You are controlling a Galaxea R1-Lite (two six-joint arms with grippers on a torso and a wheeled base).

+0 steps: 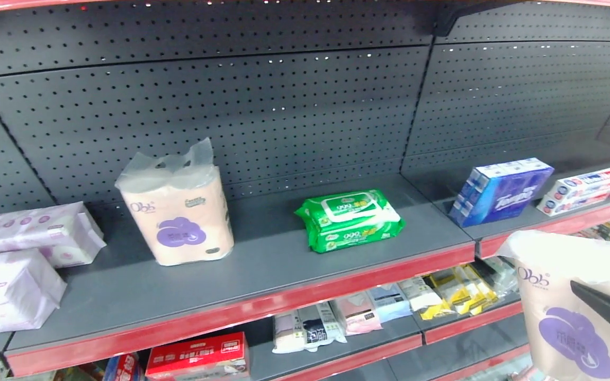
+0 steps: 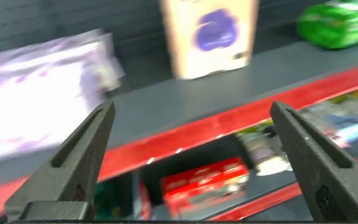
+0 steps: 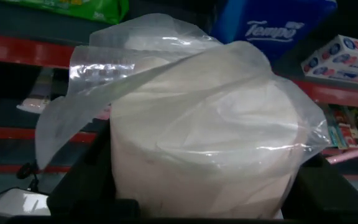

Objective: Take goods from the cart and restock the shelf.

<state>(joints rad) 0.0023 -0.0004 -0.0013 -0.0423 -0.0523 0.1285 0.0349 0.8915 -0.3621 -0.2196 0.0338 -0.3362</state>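
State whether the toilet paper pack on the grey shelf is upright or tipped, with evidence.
Upright. The toilet paper pack stands on its flat base on the shelf, and its loose plastic top points up.

Glossy clear plastic wraps the roll pack point(image 3: 204, 143); the shelf point(image 1: 262, 264) is matt grey metal (perforated back panel point(image 1: 231, 106))

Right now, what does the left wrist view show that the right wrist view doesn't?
Left wrist only: the left gripper, jaws open, the standing cream toilet-roll pack and pale purple soft packs. Right wrist only: the plastic-wrapped cream roll pack clamped by the right gripper, the blue tissue box, white toothpaste boxes. Both: the green wipes pack and red shelf edge.
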